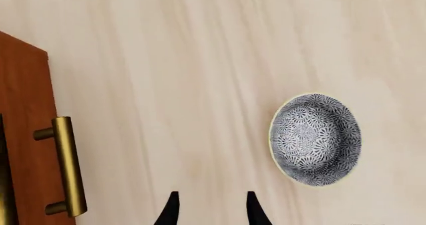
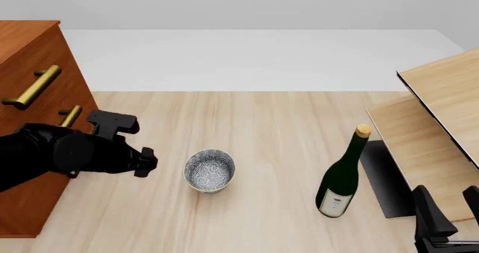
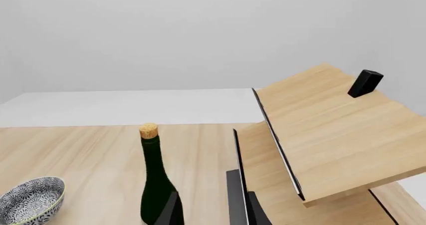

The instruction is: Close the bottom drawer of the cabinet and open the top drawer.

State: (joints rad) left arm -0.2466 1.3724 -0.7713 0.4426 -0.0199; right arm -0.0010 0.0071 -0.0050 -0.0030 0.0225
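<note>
We see the cabinet [image 2: 33, 68] at the far left of the desk [image 2: 277, 129] in the front view, its front facing right. Two brass handles [image 2: 31, 87] show there; the lower part is hidden by the left arm, so we cannot tell which drawers are open or shut. In the left wrist view one drawer front [image 1: 23, 130] with a brass handle [image 1: 67, 165] sits at the frame edge; we cannot tell which drawer it is.

Left end effector [image 1: 209, 205] is released, fingertips apart and empty, hovering over bare desk between the cabinet and a patterned bowl [image 2: 210, 170], touching neither. Right end effector [image 2: 449, 211] sits low at the right, near the pale wood furniture [image 2: 434, 129]; fingers apart, holding nothing.

A corked green bottle [image 2: 342, 177] stands upright, right of the bowl, well apart from the cabinet.
</note>
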